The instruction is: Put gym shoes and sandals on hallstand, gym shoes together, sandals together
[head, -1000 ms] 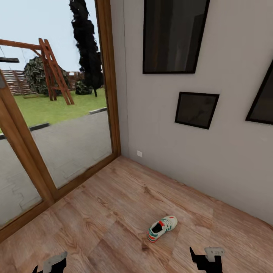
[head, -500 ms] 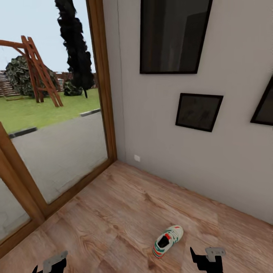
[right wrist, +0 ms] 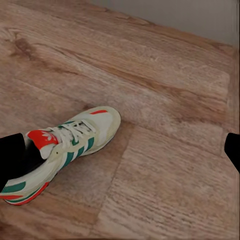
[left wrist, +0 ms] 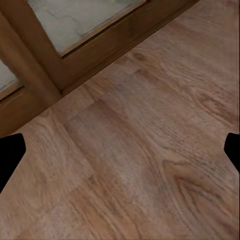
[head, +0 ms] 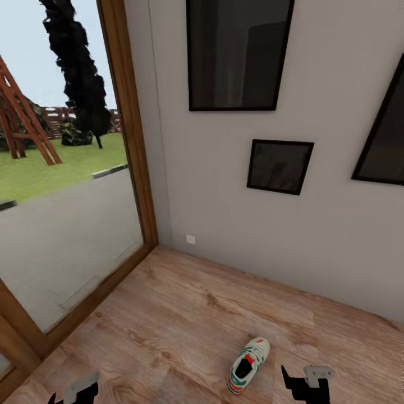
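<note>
One gym shoe (head: 248, 365) lying alone on the corridor floor (head: 179, 314), sole down, toe aimed toward the grey wall (head: 280, 224), heel toward the robot; white upper, green side stripes, red-orange tongue; in the right wrist view same shoe (right wrist: 62, 147) flat on the planks, laces up, heel end partly hidden behind a dark fingertip at the frame edge

Right end effector (head: 306, 384) low in the head view, just beside the shoe on its right, not touching; fingers spread apart, nothing between them; in the right wrist view right end effector (right wrist: 120, 150) with dark tips at opposite frame edges, only floor and shoe in between

Left end effector (head: 73, 393) at the bottom edge of the head view, well apart from the shoe, over bare planks; in the left wrist view left end effector (left wrist: 120, 150) spread wide, tips at both edges, empty; wood door frame (left wrist: 45, 75) near, above the planks

Glass door with brown wood frame (head: 129, 140) left of the wall corner; lawn and paving outside; three dark framed pictures (head: 238, 53) on the wall; small white outlet (head: 191, 239) low near the corner
</note>
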Controlling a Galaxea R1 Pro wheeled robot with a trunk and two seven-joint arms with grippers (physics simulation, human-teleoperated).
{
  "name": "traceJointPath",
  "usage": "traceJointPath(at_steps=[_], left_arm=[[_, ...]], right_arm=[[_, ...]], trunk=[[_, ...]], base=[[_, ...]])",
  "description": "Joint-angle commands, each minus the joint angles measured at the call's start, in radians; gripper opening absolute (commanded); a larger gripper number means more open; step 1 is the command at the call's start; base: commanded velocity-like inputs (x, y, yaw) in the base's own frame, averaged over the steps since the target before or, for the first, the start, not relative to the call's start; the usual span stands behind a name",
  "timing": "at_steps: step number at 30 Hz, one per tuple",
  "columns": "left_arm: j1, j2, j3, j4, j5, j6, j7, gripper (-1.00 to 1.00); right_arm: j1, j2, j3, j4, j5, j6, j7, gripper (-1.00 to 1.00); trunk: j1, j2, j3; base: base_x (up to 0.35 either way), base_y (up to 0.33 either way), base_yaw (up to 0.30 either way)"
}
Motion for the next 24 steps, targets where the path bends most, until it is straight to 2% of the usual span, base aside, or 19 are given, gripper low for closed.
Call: traceJointPath(at_steps=[1,18,24], left_arm=[[0.0,0.0,-0.001,0.0,0.007,-0.004,-0.001,1.0],[0.0,0.0,-0.001,-0.001,0.008,-0.006,-0.001,1.0],[0.0,-0.001,-0.001,-0.002,0.008,-0.006,-0.001,1.0]], right_arm=[[-0.001,0.0,0.004,0.001,-0.011,-0.003,0.008,1.0],[-0.001,0.0,0.004,0.001,-0.011,-0.003,0.008,1.0],[-0.001,0.0,0.004,0.001,-0.011,-0.003,0.008,1.0]], trunk=[[0.0,0.0,0.0],[0.0,0.0,0.007],[0.0,0.0,0.009]], base=[[0.018,0.033,-0.268],[0.003,0.007,-0.268],[0.0,0.151,-0.268]])
